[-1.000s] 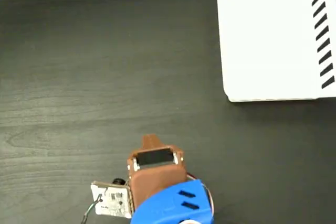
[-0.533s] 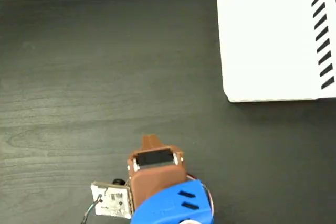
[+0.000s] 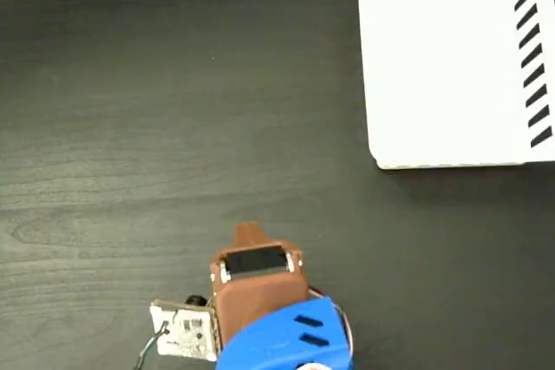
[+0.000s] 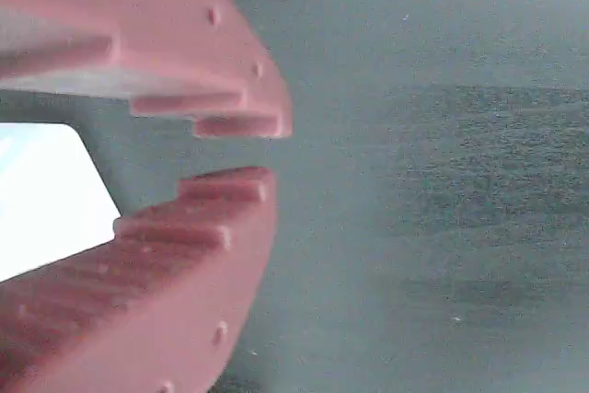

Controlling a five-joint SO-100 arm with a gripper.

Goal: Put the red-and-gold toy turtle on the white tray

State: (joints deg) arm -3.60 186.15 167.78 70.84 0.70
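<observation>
The white tray [image 3: 451, 67], with black diagonal stripes along its top and right edges, lies at the upper right of the fixed view and has nothing on it. A white corner of the tray [image 4: 46, 195] shows behind the fingers in the wrist view. The red-and-gold toy turtle is out of view in both frames. My gripper [image 3: 249, 233] sits low at the bottom centre of the fixed view, far from the tray. In the wrist view the two reddish-brown fingers of the gripper [image 4: 271, 152] stand almost together, only a thin gap at the tips, holding nothing.
The dark wood-grain table [image 3: 156, 110] fills the fixed view. The arm's blue link [image 3: 286, 340] and a small circuit board with wires [image 3: 184, 329] sit at the bottom edge beside the gripper.
</observation>
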